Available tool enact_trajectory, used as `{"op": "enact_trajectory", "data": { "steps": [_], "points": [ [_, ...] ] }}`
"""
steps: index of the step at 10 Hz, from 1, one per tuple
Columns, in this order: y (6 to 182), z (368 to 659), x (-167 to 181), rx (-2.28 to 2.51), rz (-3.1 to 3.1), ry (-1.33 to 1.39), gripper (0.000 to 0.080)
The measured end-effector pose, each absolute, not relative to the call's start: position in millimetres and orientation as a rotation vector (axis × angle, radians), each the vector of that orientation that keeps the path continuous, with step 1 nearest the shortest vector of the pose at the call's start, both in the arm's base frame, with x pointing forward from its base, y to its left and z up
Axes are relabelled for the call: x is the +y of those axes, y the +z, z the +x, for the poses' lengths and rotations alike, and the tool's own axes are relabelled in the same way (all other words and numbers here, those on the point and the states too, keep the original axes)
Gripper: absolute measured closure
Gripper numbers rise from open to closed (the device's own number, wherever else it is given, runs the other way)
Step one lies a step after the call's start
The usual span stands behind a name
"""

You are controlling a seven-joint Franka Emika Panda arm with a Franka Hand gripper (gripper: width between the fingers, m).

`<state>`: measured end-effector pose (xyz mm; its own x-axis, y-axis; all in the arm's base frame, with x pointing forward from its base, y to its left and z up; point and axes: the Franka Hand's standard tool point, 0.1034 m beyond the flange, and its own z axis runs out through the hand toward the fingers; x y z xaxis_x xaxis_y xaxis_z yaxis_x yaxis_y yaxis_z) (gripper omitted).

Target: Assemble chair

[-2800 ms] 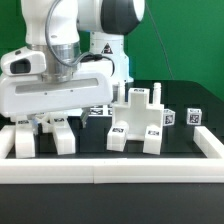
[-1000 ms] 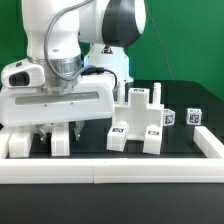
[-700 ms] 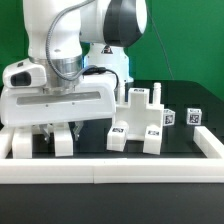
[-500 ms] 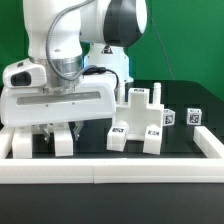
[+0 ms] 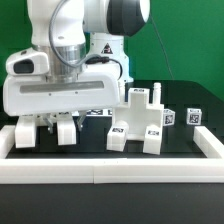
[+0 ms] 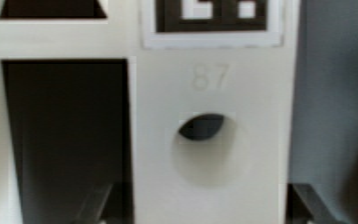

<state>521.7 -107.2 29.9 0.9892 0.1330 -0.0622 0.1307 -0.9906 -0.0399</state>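
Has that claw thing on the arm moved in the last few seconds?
Yes. The gripper has closed on a piece: its big white body now sits about as high as before against the standing chair part, which has stayed put.

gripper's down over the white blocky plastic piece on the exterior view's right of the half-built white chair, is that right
Not quite. The gripper is down over the white blocky plastic piece on the exterior view's left of the half-built white chair, not its right. The exterior view shows this.
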Motion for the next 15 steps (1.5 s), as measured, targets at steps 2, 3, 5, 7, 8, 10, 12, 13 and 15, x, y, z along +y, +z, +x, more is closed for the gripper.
{"op": "enact_trajectory", "data": {
  "steps": [2, 3, 5, 7, 8, 10, 12, 13, 15],
  "points": [
    [45.2, 524, -104, -0.200, -3.091, 0.075, 0.0509],
    [55.9, 526, -100, -0.176, -3.079, 0.079, 0.0509],
    [74.6, 532, -91, -0.119, -3.068, 0.066, 0.0509],
    [72.9, 531, -89, -0.119, -3.067, 0.070, 0.0509],
    [72.6, 531, -89, -0.119, -3.067, 0.071, 0.0509],
    [72.4, 531, -90, -0.117, -3.067, 0.072, 0.0509],
    [80.8, 520, -88, 0.002, -3.064, 0.075, 0.0509],
    [87.8, 516, -83, 0.041, -3.052, 0.087, 0.0509],
    [102.0, 514, -74, 0.142, -3.029, 0.115, 0.0509]
  ]
}}
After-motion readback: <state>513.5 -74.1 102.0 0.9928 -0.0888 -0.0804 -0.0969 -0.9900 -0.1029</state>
